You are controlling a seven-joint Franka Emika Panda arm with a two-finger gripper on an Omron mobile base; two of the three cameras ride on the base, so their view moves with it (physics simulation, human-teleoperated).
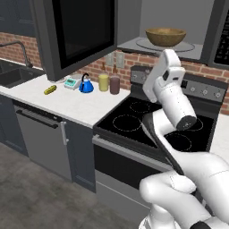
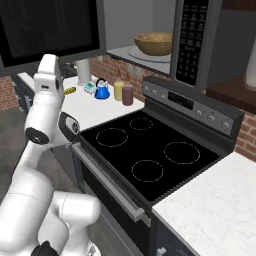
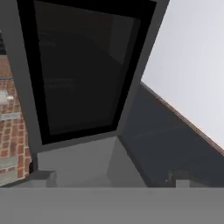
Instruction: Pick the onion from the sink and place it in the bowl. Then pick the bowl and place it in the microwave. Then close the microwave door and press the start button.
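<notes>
The microwave (image 1: 179, 18) stands open above the stove. The wooden bowl (image 1: 165, 36) (image 2: 154, 43) sits on its glass turntable. No onion shows; the bowl's inside is hidden from these angles. The microwave door (image 1: 80, 31) (image 2: 50, 30) is swung wide out to the left. My hand is raised just below and in front of the door's lower edge. In the hand view the door's dark glass (image 3: 83, 70) looms close, and my gripper (image 3: 111, 178) is open with nothing between its fingertips. The black sink (image 1: 13, 76) lies at the far left.
A black stove (image 1: 147, 120) sits under the microwave. On the white counter (image 1: 67, 105) stand a blue kettle (image 1: 86, 85), a yellow canister (image 1: 103, 82) and a brown one (image 1: 115, 84). The microwave's button panel (image 2: 192, 40) is on its right side.
</notes>
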